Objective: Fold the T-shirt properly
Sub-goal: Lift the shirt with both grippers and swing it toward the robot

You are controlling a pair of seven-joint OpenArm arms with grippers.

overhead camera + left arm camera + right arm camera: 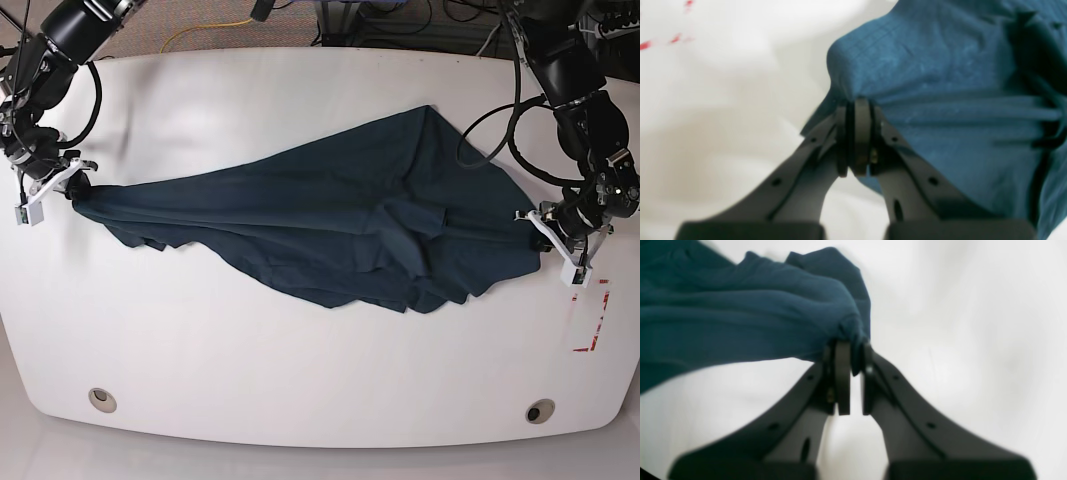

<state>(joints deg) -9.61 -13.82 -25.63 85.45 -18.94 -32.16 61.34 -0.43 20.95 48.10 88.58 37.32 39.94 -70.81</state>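
Both arms reach out to opposite table [320,400] ends, left gripper [857,103] and right gripper [850,346] each pinched tight on the wrinkly dark navy-teal cotton T-shirt [330,230], stretched between them.

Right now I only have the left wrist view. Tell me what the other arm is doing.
Observer: The right gripper is shut on a bunched end of the T-shirt, at the far side of the table from yours.
Operator: Confirm that the cloth is off the table between the arms.
Observer: I cannot confirm it. In the base view the shirt stretches in a long band from one gripper to the other, with loose folds along its lower edge that seem to lie on the surface.
Operator: Report my own grip from outside.
Observer: The left gripper is pinched on the shirt's edge, close to red marks on the table.
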